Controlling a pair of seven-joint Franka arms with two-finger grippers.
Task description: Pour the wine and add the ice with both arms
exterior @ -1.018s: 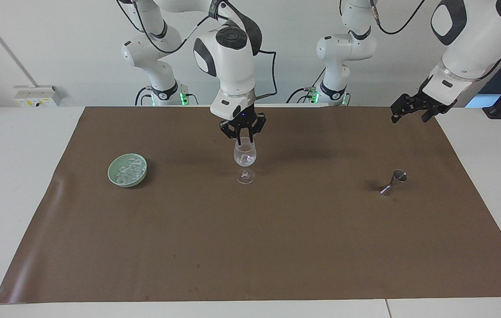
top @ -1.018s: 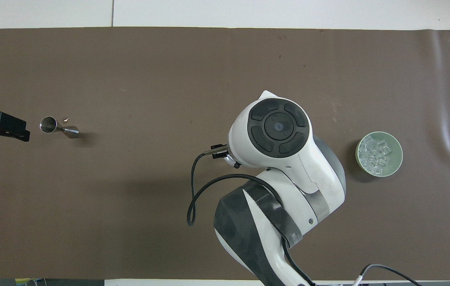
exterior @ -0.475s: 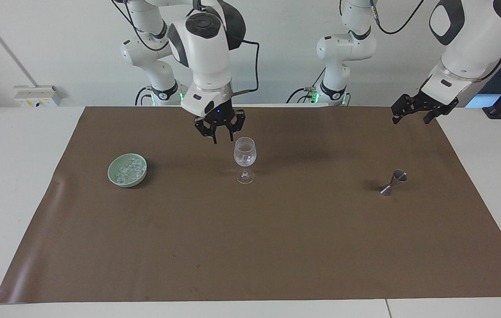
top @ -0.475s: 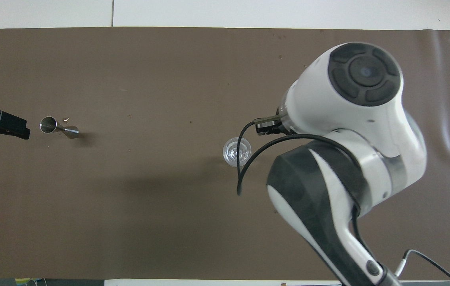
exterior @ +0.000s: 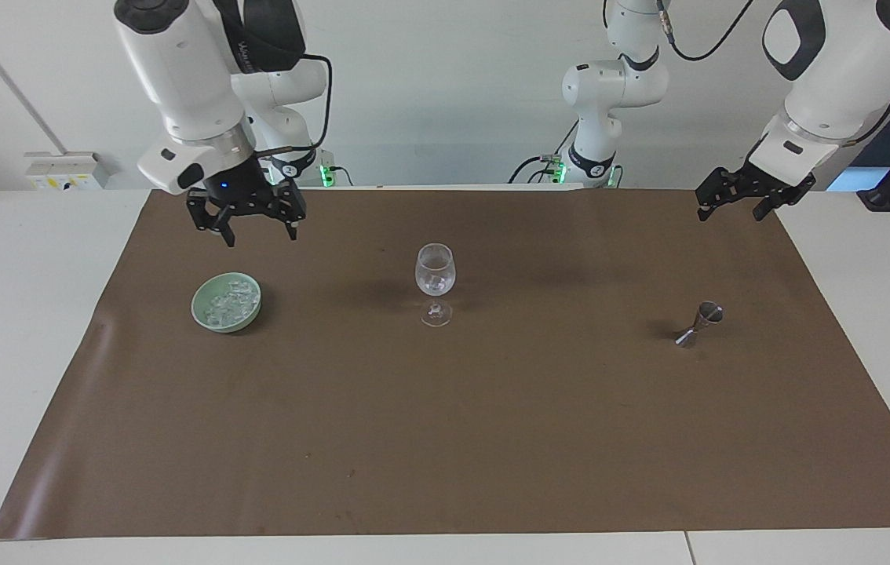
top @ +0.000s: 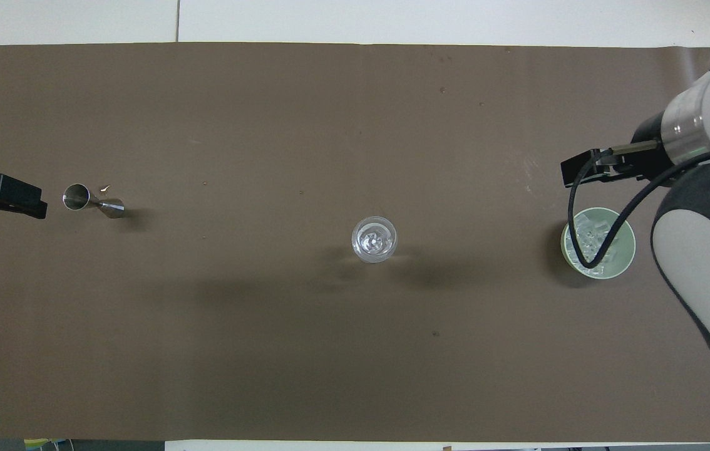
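While the ice (exterior: 229, 304) is sitting in the green bowl (exterior: 202, 314) toward the right arm's end of the tabletop (exterior: 21, 329), the right end effector (exterior: 257, 227) is hanging released and empty above it. A careless descent risks nudging the bowl or scattering cubes. The wine glass (exterior: 435, 275) is standing well apart mid-mat, the jigger (exterior: 700, 323) farther along, under the waiting, released left end effector (exterior: 735, 196); open mat is lying all around.
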